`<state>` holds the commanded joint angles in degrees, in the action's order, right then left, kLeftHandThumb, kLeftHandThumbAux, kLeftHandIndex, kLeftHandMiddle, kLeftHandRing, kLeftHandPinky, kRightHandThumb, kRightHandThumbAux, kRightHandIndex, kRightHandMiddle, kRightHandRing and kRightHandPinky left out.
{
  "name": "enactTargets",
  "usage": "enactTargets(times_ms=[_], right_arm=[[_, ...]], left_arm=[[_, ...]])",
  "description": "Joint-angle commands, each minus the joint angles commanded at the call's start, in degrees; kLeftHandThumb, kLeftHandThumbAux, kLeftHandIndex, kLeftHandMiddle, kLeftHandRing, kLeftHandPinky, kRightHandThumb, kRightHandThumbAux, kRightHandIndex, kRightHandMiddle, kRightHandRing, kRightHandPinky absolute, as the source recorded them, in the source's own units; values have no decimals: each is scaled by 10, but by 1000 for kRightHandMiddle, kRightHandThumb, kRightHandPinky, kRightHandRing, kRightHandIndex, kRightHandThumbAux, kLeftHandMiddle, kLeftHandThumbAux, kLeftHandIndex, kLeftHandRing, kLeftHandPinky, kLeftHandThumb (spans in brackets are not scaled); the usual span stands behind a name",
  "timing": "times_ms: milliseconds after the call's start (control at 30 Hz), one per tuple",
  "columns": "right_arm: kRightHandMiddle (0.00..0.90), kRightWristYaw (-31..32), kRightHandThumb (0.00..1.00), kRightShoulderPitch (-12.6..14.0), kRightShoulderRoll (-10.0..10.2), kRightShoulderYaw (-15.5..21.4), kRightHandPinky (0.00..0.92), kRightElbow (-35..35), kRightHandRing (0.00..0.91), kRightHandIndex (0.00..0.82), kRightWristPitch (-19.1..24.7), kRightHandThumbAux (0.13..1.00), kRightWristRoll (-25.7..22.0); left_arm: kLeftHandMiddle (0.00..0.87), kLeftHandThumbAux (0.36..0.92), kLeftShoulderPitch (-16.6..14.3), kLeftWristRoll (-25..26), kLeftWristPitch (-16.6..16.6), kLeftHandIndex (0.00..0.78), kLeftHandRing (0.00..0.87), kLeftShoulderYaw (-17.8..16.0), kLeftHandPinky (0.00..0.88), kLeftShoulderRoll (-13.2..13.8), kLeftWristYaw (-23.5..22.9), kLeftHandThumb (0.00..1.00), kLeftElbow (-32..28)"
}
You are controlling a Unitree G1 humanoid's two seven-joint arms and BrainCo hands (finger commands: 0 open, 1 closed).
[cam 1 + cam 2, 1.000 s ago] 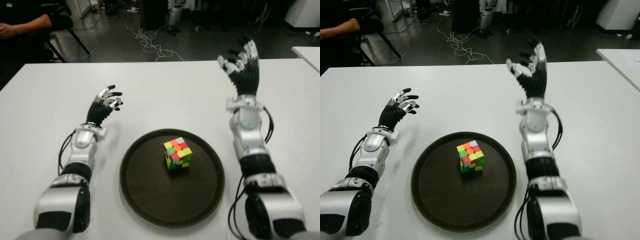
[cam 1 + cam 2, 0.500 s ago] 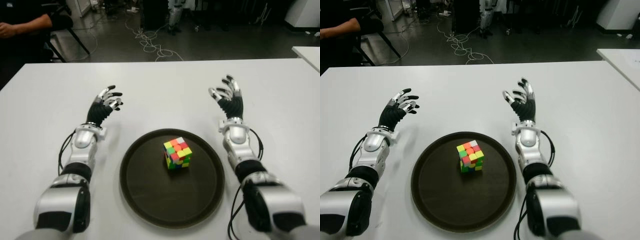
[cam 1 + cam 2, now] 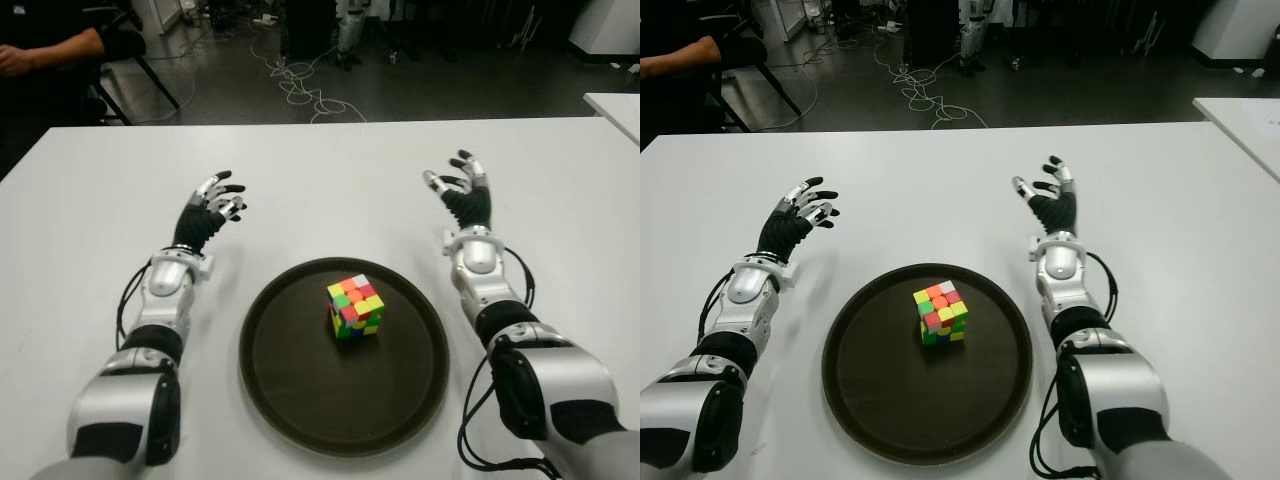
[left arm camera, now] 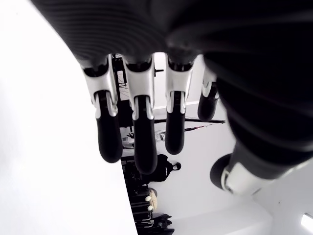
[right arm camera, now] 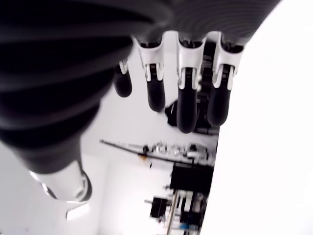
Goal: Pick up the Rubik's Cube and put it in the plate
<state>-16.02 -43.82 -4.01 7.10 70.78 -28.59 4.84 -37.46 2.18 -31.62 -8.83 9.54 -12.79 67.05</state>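
Dark brown and round, the plate serves as the landmark on the white table. In the left eye view the Rubik's Cube sits inside the plate, a little beyond its middle, flat on one face and touched by neither hand. The left hand shows off the plate's left side, further up the table, fingers loosely spread and holding nothing. The right hand shows off the plate's right side, also beyond the rim, palm turned inward, fingers spread and empty.

The right eye view gives the same layout: cube inside the rim, both hands outside it.

The left wrist view shows four extended fingers with nothing between them. The right wrist view shows the same: straight fingers, no cube.

The task looks complete. The remaining risk is judged to lie in the forearms, which run close along the plate's rim; a careless inward sweep could nudge the plate and tip the cube.
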Motion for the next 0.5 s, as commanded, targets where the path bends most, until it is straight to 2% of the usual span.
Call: enactTargets(times_ms=[500], right_arm=[[212, -3, 257, 0, 1, -4, 326, 1, 276, 140, 0, 678, 3]], left_arm=[[263, 685, 2, 1, 4, 142, 349, -3, 417, 0, 6, 453, -4]])
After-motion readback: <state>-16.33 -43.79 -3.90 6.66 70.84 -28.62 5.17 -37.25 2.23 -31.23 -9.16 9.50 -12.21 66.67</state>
